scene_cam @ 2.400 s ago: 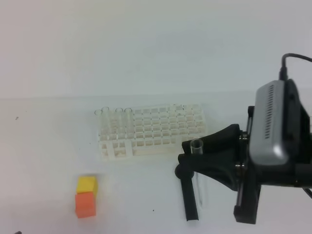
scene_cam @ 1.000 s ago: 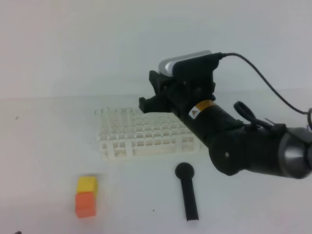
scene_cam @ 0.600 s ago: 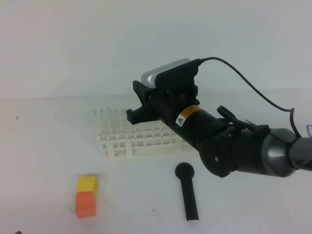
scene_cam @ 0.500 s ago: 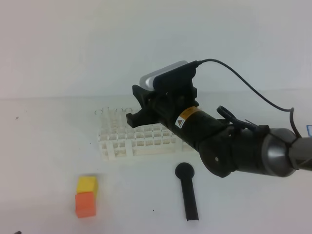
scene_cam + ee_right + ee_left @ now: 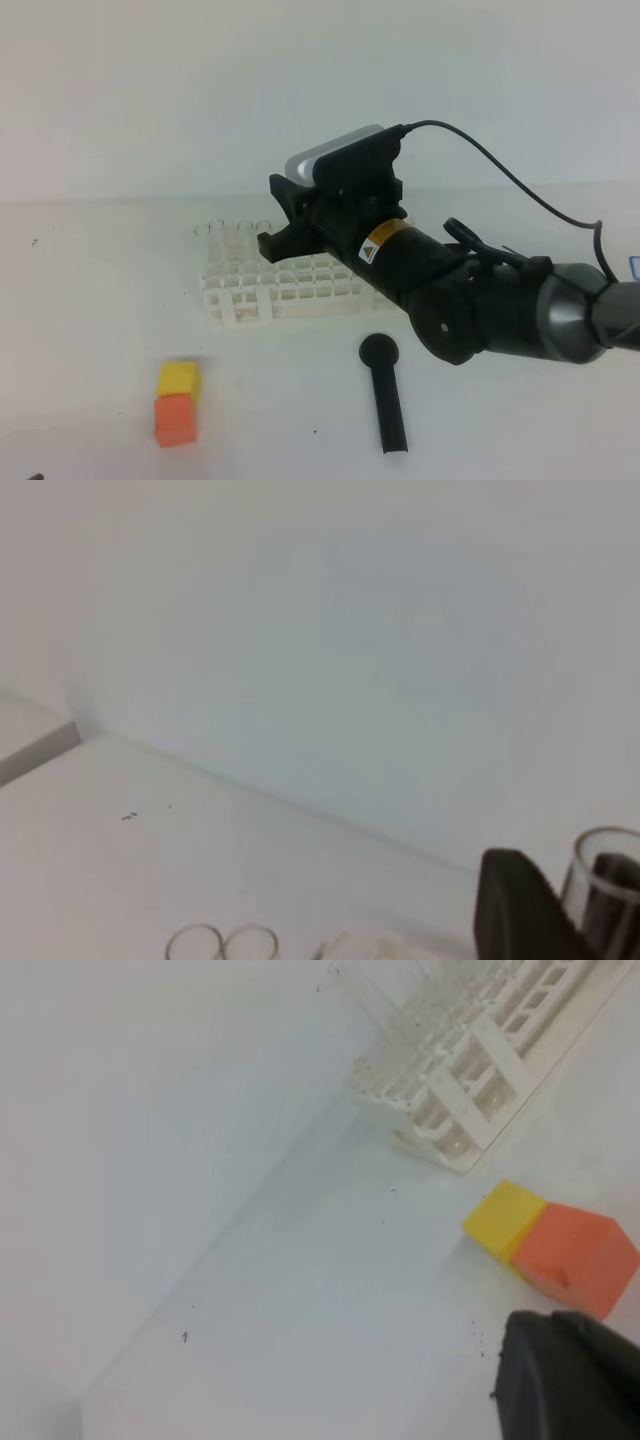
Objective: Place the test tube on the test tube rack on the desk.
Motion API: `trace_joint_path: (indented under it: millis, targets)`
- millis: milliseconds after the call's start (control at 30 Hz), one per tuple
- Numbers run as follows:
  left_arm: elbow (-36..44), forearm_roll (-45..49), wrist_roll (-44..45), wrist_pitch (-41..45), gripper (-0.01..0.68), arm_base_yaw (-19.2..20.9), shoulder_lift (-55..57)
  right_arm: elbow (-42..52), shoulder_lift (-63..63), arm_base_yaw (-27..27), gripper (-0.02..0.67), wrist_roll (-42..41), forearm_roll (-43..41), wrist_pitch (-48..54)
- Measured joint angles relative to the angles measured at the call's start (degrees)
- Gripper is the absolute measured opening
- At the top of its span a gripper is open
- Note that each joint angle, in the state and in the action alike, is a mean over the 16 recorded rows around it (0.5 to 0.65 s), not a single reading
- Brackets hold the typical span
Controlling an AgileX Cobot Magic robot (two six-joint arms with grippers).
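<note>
Right claw (image 5: 272, 215) clamped on the test tube (image 5: 607, 880), long axis upright, rim at lower right of wrist view, hovering above the test tube rack (image 5: 240, 300) mid-frame on the worktop (image 5: 100, 300); left claw (image 5: 570, 1380) together, idle.

The clear test tube (image 5: 608, 880) stands upright, open rim on top, clamped between dark fingers. The white lattice test tube rack (image 5: 290, 285) sits on the plain white desk (image 5: 100, 320), clear tubes along its left end.
</note>
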Motion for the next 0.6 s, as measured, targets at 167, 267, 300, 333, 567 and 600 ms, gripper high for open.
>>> trace_joint_path:
  millis: [167,267,300,333,567,600]
  targets:
    - [0.0,0.0,0.0,0.0,-0.001,0.0,0.0,-0.3,0.4,0.0,0.120,0.6,-0.6,-0.2]
    - [0.0,0.0,0.0,0.0,-0.001,0.0,0.0,-0.6,0.7,0.0,0.120,0.9,-1.2,-0.2]
    - [0.0,0.0,0.0,0.0,-0.001,0.0,0.0,-0.7,0.8,0.0,0.120,0.9,-1.4,-0.1]
    - [0.0,0.0,0.0,0.0,-0.001,0.0,0.0,-0.8,0.9,0.0,0.120,0.9,-1.6,-0.1]
    - [0.0,0.0,0.0,0.0,-0.001,0.0,0.0,-1.5,1.4,0.0,0.120,0.0,-2.9,0.9]
    - [0.0,0.0,0.0,0.0,-0.001,0.0,0.0,-1.5,1.5,0.0,0.121,-0.2,-3.0,1.1]
